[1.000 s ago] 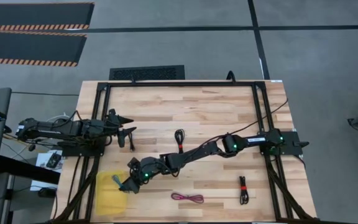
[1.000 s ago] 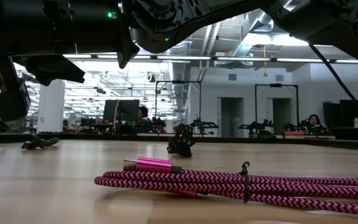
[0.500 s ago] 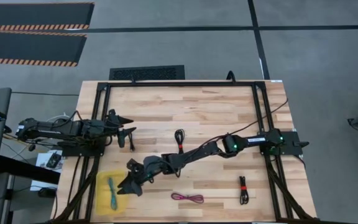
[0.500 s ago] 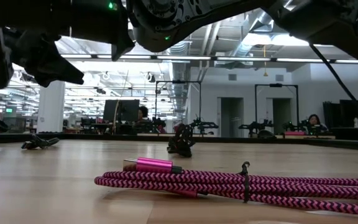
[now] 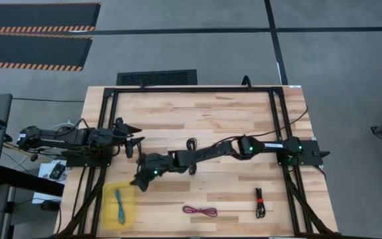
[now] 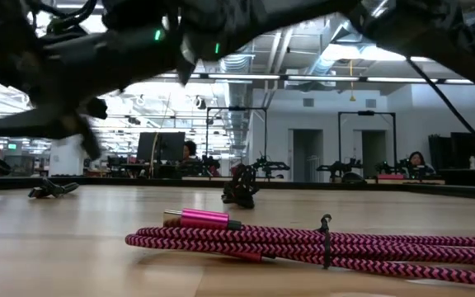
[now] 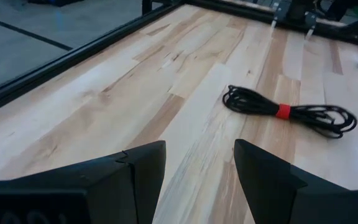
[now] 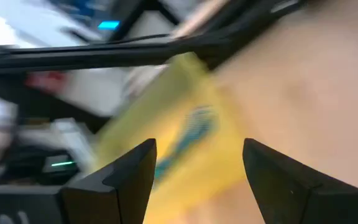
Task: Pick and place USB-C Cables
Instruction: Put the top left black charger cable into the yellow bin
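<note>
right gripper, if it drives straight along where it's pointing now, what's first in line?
Likely the yellow mat holding the teal-blue cable: the right wrist view centres both between the open right gripper fingers. Overhead, it points toward that mat. Depth unclear.

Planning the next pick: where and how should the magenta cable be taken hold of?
Probably at the middle of the magenta cable, from straight above, fingers across its short width. It lies flat as a long, narrow bundle near the table's front edge, nothing touching it.

A wooden table [image 5: 231, 113] carries three cables [image 5: 199, 211] and a yellow mat [image 5: 130, 214].
</note>
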